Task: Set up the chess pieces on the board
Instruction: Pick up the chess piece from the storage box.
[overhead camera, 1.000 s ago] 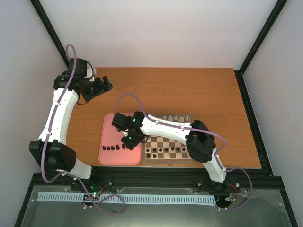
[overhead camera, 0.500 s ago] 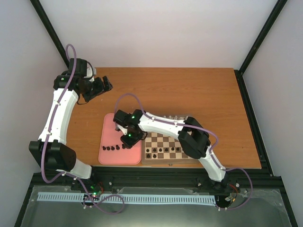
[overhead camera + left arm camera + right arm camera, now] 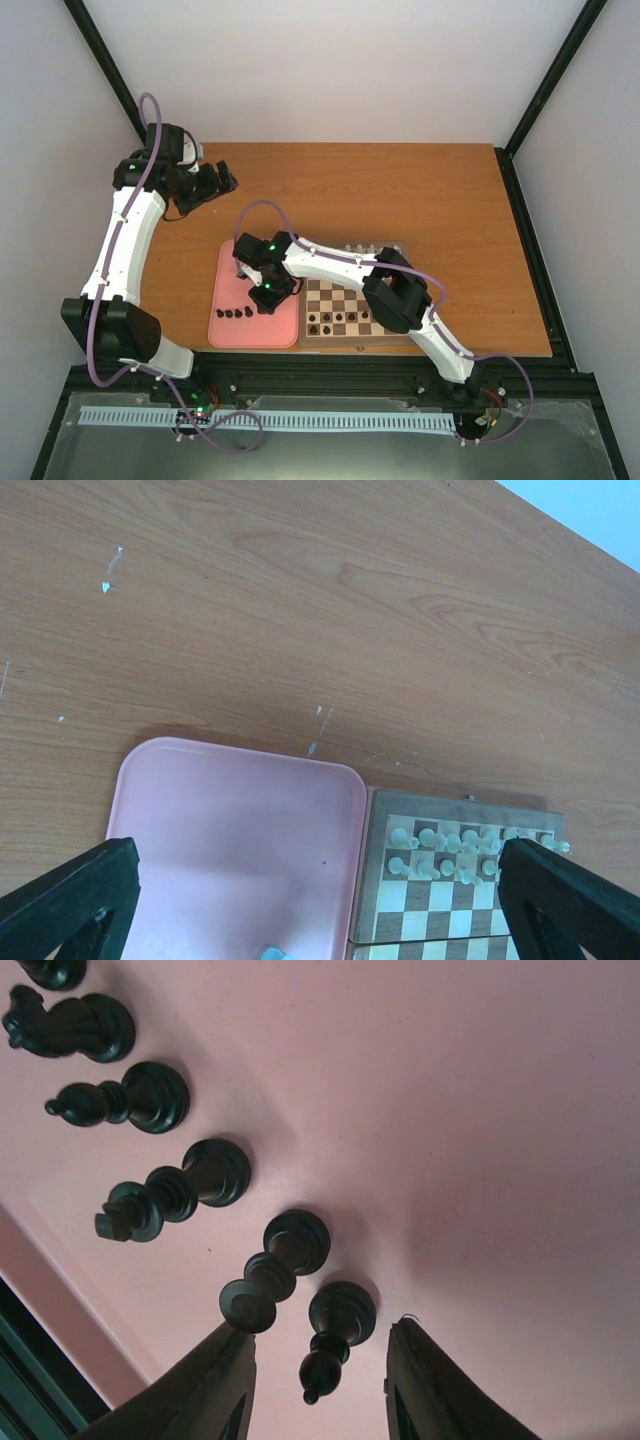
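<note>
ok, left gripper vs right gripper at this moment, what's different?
Position: the left gripper hangs over the table at its far left, while the right gripper is low over the pink tray.
Contents: the left gripper has nothing between its fingers, while the right gripper straddles a black chess piece with a gap on each side.
Shared: both are open and hold nothing.

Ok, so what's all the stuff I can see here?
Brown wooden table: one, under everything.
Pink rectangular tray: one, left of the board.
Square wooden chessboard: one, light and dark brown checks, near table edge.
Tiny black chess pieces: six rowed on the tray; several on the board's near rows.
Small white chess pieces: uncountable here, board's far edge.
Left arm's fingers: two, black, open, over the table's far left.
Right arm's fingers: two, black, open, either side of one black piece.
</note>
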You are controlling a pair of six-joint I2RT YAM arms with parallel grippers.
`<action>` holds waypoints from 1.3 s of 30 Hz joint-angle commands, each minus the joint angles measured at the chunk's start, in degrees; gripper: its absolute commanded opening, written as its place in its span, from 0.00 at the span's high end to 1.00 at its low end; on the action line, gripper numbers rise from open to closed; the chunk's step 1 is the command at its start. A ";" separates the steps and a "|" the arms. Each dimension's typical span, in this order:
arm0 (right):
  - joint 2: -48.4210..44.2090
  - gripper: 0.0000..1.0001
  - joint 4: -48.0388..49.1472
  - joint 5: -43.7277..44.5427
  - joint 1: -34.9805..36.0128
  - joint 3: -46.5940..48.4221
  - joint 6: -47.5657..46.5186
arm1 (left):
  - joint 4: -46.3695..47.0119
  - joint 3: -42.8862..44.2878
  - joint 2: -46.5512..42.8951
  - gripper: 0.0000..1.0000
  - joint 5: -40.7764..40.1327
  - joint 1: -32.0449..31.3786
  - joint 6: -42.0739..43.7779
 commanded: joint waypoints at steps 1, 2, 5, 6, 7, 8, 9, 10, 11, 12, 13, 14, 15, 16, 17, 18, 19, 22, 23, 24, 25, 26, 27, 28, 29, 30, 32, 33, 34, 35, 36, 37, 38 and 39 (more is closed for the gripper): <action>1.26 0.64 -1.80 0.10 0.04 1.76 -1.21 | 0.07 1.94 -0.14 0.00 -0.52 -0.33 1.17; 1.22 0.65 -1.95 0.13 -0.03 1.71 -1.25 | 0.09 1.86 -0.18 0.00 -0.53 -0.31 1.17; 1.23 0.68 -2.16 0.29 -0.13 1.68 -1.31 | 0.20 1.68 -0.10 0.00 -0.75 -0.30 1.26; 1.24 0.69 -2.28 0.31 -0.20 1.70 -1.26 | 0.25 1.65 -0.03 0.00 -0.82 -0.29 1.26; 1.29 0.70 -2.31 0.32 -0.24 1.72 -1.29 | 0.22 1.60 0.03 0.00 -0.83 -0.27 1.26; 1.34 0.72 -2.33 0.38 -0.25 1.76 -1.41 | 0.35 1.62 0.08 0.00 -0.78 -0.32 1.25; 1.43 0.73 -2.31 0.42 -0.27 1.77 -1.38 | 0.38 1.63 0.19 0.00 -0.71 -0.26 1.20; 1.55 0.74 -2.40 0.28 -0.25 1.92 -1.46 | 0.38 1.66 0.35 0.00 -0.66 -0.25 1.23; 1.66 0.74 -2.43 0.13 -0.29 1.96 -1.44 | 0.38 1.74 0.42 0.00 -0.59 -0.24 1.19; 1.80 0.76 -2.47 0.02 -0.34 2.01 -1.50 | 0.34 1.75 0.51 0.00 -0.52 -0.24 1.17; 1.90 0.79 -2.51 0.01 -0.36 2.07 -1.50 | 0.30 1.83 0.57 0.00 -0.56 -0.28 1.17; 1.96 0.81 -2.65 0.11 -0.34 2.18 -1.47 | 0.30 1.84 0.57 0.00 -0.57 -0.28 1.17; 2.04 0.83 -2.65 0.16 -0.40 2.28 -1.38 | 0.29 1.84 0.52 0.00 -0.53 -0.29 1.17; 2.08 0.85 -2.70 0.24 -0.42 2.29 -1.33 | 0.28 1.84 0.50 0.00 -0.58 -0.29 1.17; 2.19 0.86 -2.81 0.36 -0.43 2.40 -1.27 | 0.29 1.84 0.46 0.00 -0.57 -0.31 1.17; 2.42 0.90 -3.05 0.59 -0.43 2.61 -1.05 | 0.22 1.82 0.39 0.00 -0.59 -0.31 1.17; 2.44 0.93 -3.38 1.17 -0.43 2.73 -0.93 | 0.17 1.84 0.28 0.00 -0.65 -0.29 1.19; 1.31 0.97 -3.75 3.79 -0.43 2.51 0.12 | 0.12 1.76 0.00 0.00 -0.70 -0.32 1.22; 0.66 0.97 -3.75 5.15 -0.43 2.13 0.52 | 0.12 1.75 -0.10 0.00 -0.71 -0.29 1.21; -0.12 0.97 -3.68 6.51 -0.49 1.73 1.04 | 0.12 1.83 -0.18 0.00 -0.71 -0.30 1.21; -1.05 0.97 -3.42 7.48 -0.58 1.24 1.63 | 0.06 1.77 -0.27 0.00 -0.69 -0.25 1.18; -2.14 0.97 -3.02 8.40 -0.71 0.49 2.13 | 0.10 1.76 -0.37 0.00 -0.60 -0.29 1.15; -3.38 0.97 -2.53 9.12 -0.89 -0.35 2.80 | 0.14 1.75 -0.48 0.00 -0.57 -0.28 1.17; -4.73 0.97 -1.99 9.99 -1.06 -1.25 3.58 | 0.12 1.71 -0.57 0.00 -0.57 -0.25 1.17; -6.18 0.97 -1.40 10.64 -1.24 -2.25 4.13 | 0.19 1.63 -0.66 0.00 -0.48 -0.34 1.11; -7.72 0.97 -0.66 11.01 -1.48 -3.19 4.72 | 0.20 1.52 -0.74 0.00 -0.44 -0.29 1.08; -10.47 0.97 -0.02 11.77 -1.84 -4.34 5.63 | 0.23 1.37 -0.82 0.00 -0.39 -0.27 1.08; -11.84 0.97 -0.02 12.35 -2.04 -4.49 6.07 | 0.21 1.28 -0.90 0.00 -0.34 -0.29 1.08; -13.08 0.97 -0.20 13.02 -2.13 -4.56 6.44 | 0.21 1.26 -1.07 0.00 -0.39 -0.28 1.08; -14.44 0.97 -0.54 13.47 -2.36 -4.50 6.96 | 0.21 1.15 -1.13 0.00 -0.39 -0.26 1.09; -15.72 0.97 -0.99 13.65 -2.67 -4.50 7.47 | 0.18 1.06 -1.22 0.00 -0.38 -0.24 1.01; -17.09 0.97 -1.65 13.69 -2.97 -4.68 8.08 | 0.25 0.99 -1.24 0.00 -0.36 -0.28 1.00; -18.52 0.97 -2.12 13.77 -3.31 -4.96 8.68 | 0.29 0.90 -1.21 0.00 -0.25 -0.32 0.94; -20.39 0.97 -2.73 13.92 -3.67 -5.76 9.23 | 0.23 0.88 -1.28 0.00 -0.27 -0.31 0.93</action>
